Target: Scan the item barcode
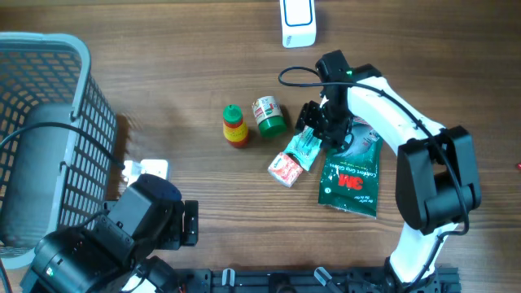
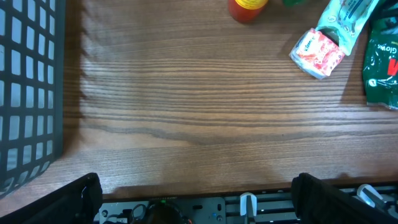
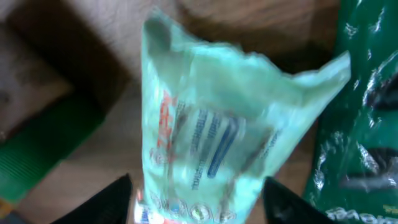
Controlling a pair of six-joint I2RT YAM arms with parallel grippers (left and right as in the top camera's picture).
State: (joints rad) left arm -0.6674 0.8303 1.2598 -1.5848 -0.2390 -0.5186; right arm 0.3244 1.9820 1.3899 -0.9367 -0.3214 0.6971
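A mint-green packet lies on the wooden table, its lower end against a small red-and-white box. My right gripper hangs over the packet's upper end. In the right wrist view the packet fills the space between the two dark fingertips of the right gripper; the jaws stand apart on either side of it, a thin gap showing on the left. My left gripper is wide open near the table's front edge, holding nothing. A white device stands at the far edge.
A dark green 3M pack lies right of the packet. A green can and a red-and-yellow bottle sit to its left. A grey mesh basket fills the left side, with a small white object beside it.
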